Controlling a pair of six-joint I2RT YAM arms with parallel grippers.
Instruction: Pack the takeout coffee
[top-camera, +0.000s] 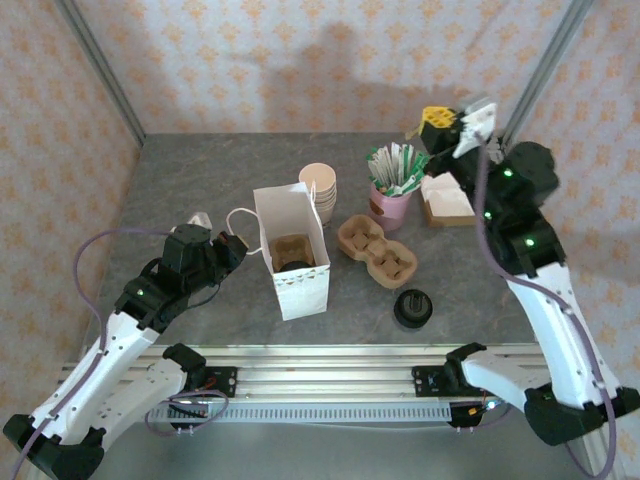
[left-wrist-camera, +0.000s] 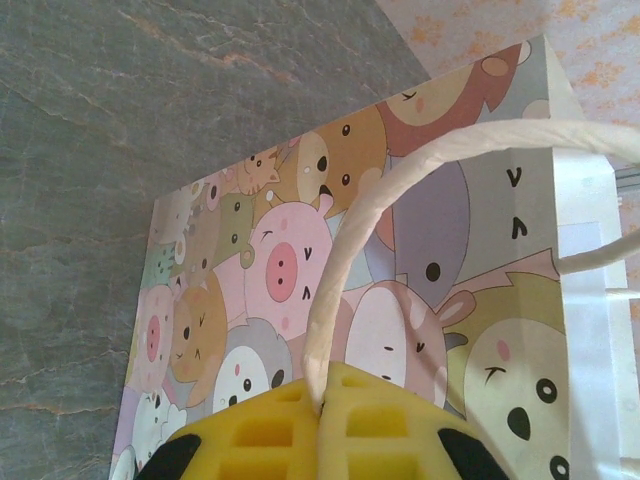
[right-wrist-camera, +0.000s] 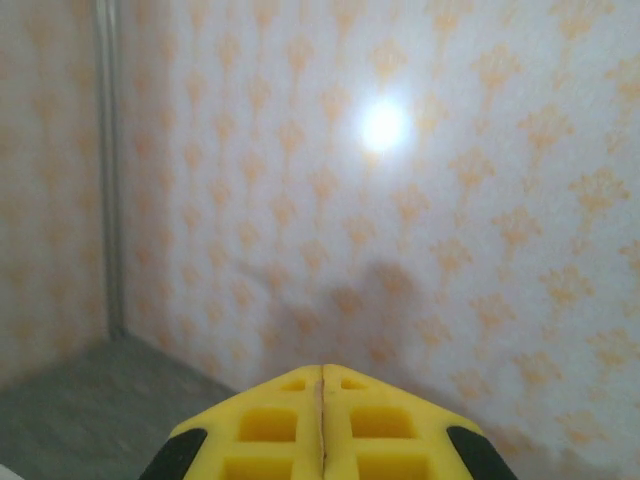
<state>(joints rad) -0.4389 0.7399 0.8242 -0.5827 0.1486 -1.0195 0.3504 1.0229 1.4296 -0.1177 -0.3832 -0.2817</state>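
Note:
A white paper bag (top-camera: 292, 262) stands open at the middle of the table. Inside it sits a brown carrier with a dark round top (top-camera: 293, 262) that looks like the black lid of the takeout coffee; the cup itself is hidden by the bag's walls. My left gripper (top-camera: 236, 246) is shut on the bag's pale twisted handle (left-wrist-camera: 345, 270), just left of the bag. The bag's cartoon-animal side (left-wrist-camera: 250, 270) faces the left wrist camera beyond my left gripper (left-wrist-camera: 328, 385). My right gripper (top-camera: 442, 124) is raised at the back right, shut and holding a thin tan thing, and in its wrist view my right gripper (right-wrist-camera: 322, 372) faces the patterned wall.
Behind the bag is a stack of lidless cream cups (top-camera: 320, 188). A brown carrier tray (top-camera: 377, 250) lies to its right, with a pink cup of sachets (top-camera: 392, 190) and a napkin box (top-camera: 447, 202) beyond. A stack of black lids (top-camera: 413, 307) sits near the front edge.

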